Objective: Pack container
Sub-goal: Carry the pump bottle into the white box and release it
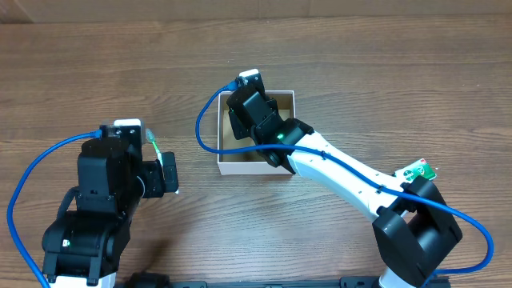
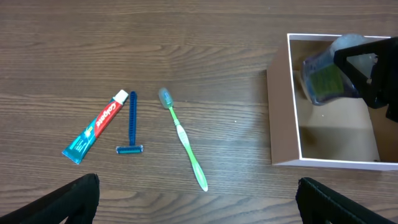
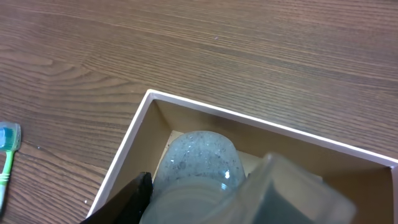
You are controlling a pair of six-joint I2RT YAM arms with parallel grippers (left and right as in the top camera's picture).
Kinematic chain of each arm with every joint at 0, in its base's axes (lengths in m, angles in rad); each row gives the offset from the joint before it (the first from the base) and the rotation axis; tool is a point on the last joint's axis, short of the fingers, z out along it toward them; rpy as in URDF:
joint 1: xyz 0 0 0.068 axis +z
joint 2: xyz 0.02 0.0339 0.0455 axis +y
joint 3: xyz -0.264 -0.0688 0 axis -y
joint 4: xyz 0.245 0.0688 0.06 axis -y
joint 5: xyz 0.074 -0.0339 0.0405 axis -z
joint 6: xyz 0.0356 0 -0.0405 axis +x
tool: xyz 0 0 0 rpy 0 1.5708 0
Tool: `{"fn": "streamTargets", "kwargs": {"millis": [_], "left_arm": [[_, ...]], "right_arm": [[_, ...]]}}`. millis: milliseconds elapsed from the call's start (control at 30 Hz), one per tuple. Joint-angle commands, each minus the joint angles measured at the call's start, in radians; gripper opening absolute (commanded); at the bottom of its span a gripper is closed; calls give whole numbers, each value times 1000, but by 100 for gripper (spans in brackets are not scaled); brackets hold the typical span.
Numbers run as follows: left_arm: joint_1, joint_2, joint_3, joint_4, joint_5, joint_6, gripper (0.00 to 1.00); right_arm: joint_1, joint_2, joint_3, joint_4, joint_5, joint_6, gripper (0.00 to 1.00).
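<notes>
The container (image 1: 282,169), a small white-walled box with a brown floor, sits mid-table; it also shows in the left wrist view (image 2: 283,124) and the right wrist view (image 3: 134,138). My right gripper (image 1: 250,110) reaches into it, shut on a translucent speckled bottle (image 3: 200,158) with a green label (image 2: 326,79), held tilted just above the floor. My left gripper (image 2: 199,205) is open and empty, hovering left of the container (image 1: 170,178). A green toothbrush (image 2: 184,142), a blue razor (image 2: 131,123) and a toothpaste tube (image 2: 94,128) lie on the table in front of it.
The wooden table (image 1: 384,72) extends around the container. A small green and white item (image 1: 421,170) lies at the right, beside the right arm's base. Blue cables loop off both arms. The toothbrush head shows in the right wrist view (image 3: 7,138).
</notes>
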Motion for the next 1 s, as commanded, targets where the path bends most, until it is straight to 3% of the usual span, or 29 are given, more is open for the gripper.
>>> {"fn": "streamTargets", "kwargs": {"millis": [0, 67, 100, 200, 233, 300, 500, 767, 867, 900, 967], "left_arm": [[-6, -1, 23, 0, 9, -14, 100], [-6, -1, 23, -10, 9, -14, 100], [-6, -1, 23, -17, 9, -14, 100], [-6, -1, 23, -32, 9, -14, 100], [-6, -1, 23, -32, 9, -14, 100], [-6, -1, 23, -32, 9, -14, 100], [-6, -1, 23, -37, 9, -14, 100], [-6, -1, 23, -37, 5, -14, 100], [-6, -1, 23, -38, 6, -14, 100], [-6, 0, 23, -38, 6, -14, 100], [-6, 0, 23, -38, 6, -14, 100]], "right_arm": [[-14, 15, 55, 21, -28, 34, 4], [-17, 32, 55, 24, -38, 34, 8], [-18, 39, 55, 22, -39, 34, 26], [-19, 50, 55, 21, -39, 34, 70], [-19, 50, 55, 21, -39, 34, 77], [-19, 50, 55, 20, -46, 34, 100], [-18, -10, 55, -82, 10, 61, 100], [-72, -477, 55, -328, 164, 72, 100], [-275, -584, 55, -605, 256, 317, 100], [-464, -585, 49, -771, 210, 472, 100], [-655, -565, 5, -815, 71, 500, 100]]}}
